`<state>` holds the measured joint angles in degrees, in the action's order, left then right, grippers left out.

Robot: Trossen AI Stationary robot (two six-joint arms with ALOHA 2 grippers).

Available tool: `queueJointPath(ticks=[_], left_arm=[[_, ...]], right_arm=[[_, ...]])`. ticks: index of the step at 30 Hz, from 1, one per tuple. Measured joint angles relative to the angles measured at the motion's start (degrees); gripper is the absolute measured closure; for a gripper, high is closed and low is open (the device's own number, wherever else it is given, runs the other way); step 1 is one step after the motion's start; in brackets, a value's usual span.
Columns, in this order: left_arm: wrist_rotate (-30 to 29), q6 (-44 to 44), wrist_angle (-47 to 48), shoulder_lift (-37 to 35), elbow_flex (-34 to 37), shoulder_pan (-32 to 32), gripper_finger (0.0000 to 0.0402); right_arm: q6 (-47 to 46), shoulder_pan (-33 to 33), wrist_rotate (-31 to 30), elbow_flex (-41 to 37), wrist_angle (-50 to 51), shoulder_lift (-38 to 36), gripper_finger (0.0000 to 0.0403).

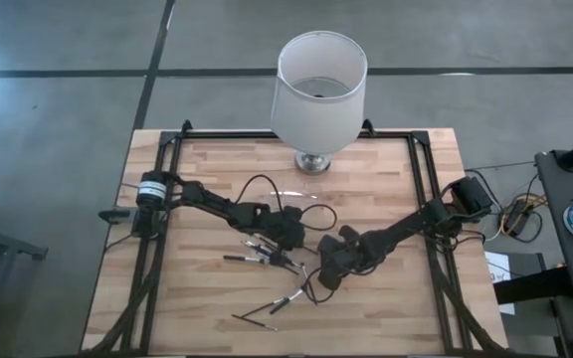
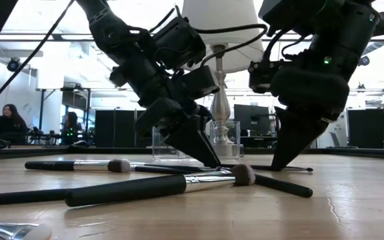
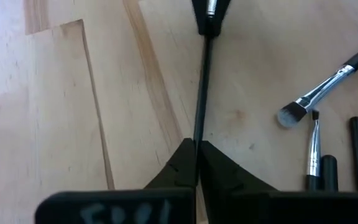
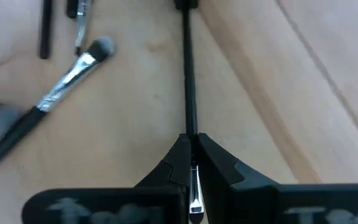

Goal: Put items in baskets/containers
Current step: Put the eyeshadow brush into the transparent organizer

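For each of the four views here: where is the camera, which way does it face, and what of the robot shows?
High: overhead, straight down on table, lamp, both arms.
Low: table height, level across brushes toward the room; both arms descend.
Left wrist: on the left arm, down past the left claw pinching a thin brush.
Right wrist: likewise, right claw on the same thin brush.
Both wrist views share it, each showing the other claw at its far end.

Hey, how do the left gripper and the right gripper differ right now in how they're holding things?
The left gripper pinches the thin brush by its plain dark handle; the right gripper pinches it at the metallic end. In the high view, the left gripper sits nearer the lamp and the right gripper farther from it. Shared: both are shut on that same brush, facing each other along it.
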<state>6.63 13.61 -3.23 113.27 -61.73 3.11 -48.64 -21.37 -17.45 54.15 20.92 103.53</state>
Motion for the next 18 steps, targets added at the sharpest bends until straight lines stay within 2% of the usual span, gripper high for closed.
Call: queueJointPath(ticks=[7, 15, 18], left_arm=[[-0.4, -1.3, 0.7, -0.2, 0.0, 0.0, 0.04], [-1.6, -1.6, 1.1, -1.6, 0.2, 0.1, 0.0401], [-1.7, -2.1, 1.2, -1.8, 0.2, 0.1, 0.0401]], right_arm=[[0.0, 0.0, -3.1, 1.4, 4.9, -3.1, 0.0382], [2.2, 0.0, -3.5, 1.6, 5.2, -6.1, 0.0329], [1.9, -0.1, -5.9, 1.6, 6.1, -7.9, 0.031]])
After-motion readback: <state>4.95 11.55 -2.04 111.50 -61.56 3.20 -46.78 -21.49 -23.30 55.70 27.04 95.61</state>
